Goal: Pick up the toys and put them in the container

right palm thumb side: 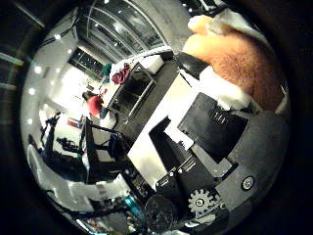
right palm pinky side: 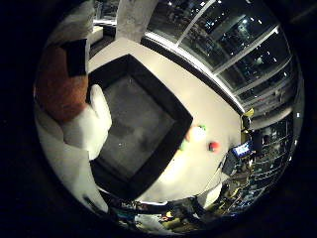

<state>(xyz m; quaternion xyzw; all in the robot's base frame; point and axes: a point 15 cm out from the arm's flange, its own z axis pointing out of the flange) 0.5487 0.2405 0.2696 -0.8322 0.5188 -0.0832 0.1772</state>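
Observation:
My hand (right palm pinky side: 87, 131) is shut on a brown furry toy (right palm pinky side: 61, 89) with white parts. It holds the toy above one side of a black square container (right palm pinky side: 166, 86) with a dark grey inside that looks empty. The container stands on a white table (right palm pinky side: 213, 104). Small toys lie on the table beside the container: a red one (right palm pinky side: 213, 146), a green one (right palm pinky side: 201, 127) and an orange one (right palm pinky side: 188, 133). In the right thumb side palm view the brown toy (right palm thumb side: 235, 54) sits close against the hand's black parts (right palm thumb side: 210, 132).
The table's edge (right palm pinky side: 243, 117) runs just past the small toys. Beyond it are shelves and room clutter (right palm pinky side: 263, 149). The right thumb side palm view shows the white table (right palm thumb side: 156, 122) and room furniture behind it (right palm thumb side: 98, 137).

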